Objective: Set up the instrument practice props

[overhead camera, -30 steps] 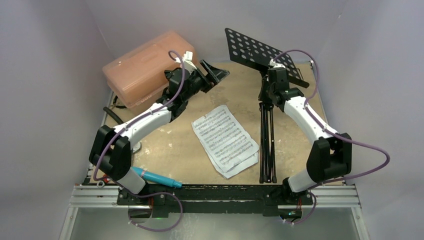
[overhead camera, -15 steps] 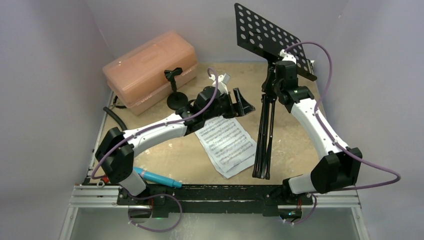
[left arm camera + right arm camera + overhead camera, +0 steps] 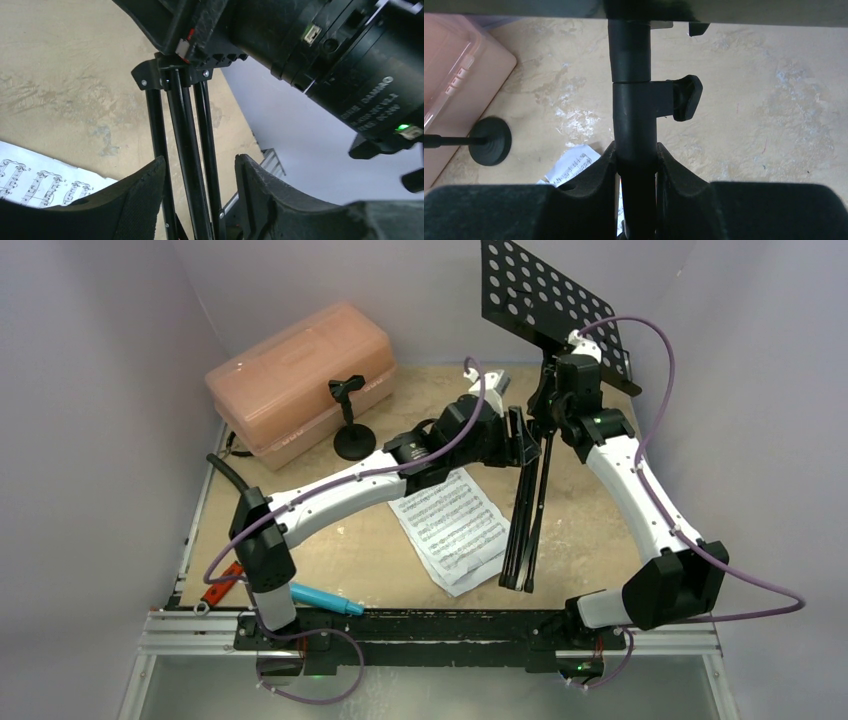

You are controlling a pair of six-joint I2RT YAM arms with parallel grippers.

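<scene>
**A:** While the right gripper (image 3: 636, 167) pinches the stand (image 3: 528, 510) by its pole (image 3: 634, 120), just under the knob (image 3: 684, 97), why does the whole thing lean?

**B:** Tripod folded. Legs (image 3: 187, 150) bunched together, so it can't bear itself. The right arm carries it. The desk (image 3: 545, 300) rides high at back right, tilted, and the feet sit low toward the front rail. Can't tell whether they touch the table (image 3: 370, 560).

**A:** Left gripper (image 3: 200, 190)?

**B:** Reached across from the left. Jaws about half-wide, straddling the legs just below the collar (image 3: 175, 75). A gap shows between the outer leg and one pad (image 3: 262, 200), so I read it as around them, not clamped.

**A:** Purpose?

**B:** My guess is that the right holds the pole steady so the left can catch a leg and spread the tripod. One arm alone would just drag it.

**A:** Other props?

**B:** Pages (image 3: 455, 525) flat mid-table, overlapped, just left of the legs. Mic stand (image 3: 352, 430) upright at back left, beside the box (image 3: 290, 370). Mic (image 3: 318, 597) lying at the near edge by the left arm's base, with the tool (image 3: 222, 585) close by. None of them is placed yet, and the stand comes first.

**A:** Risk?

**B:** Likely the feet skidding onto the pages as the legs open.
</scene>
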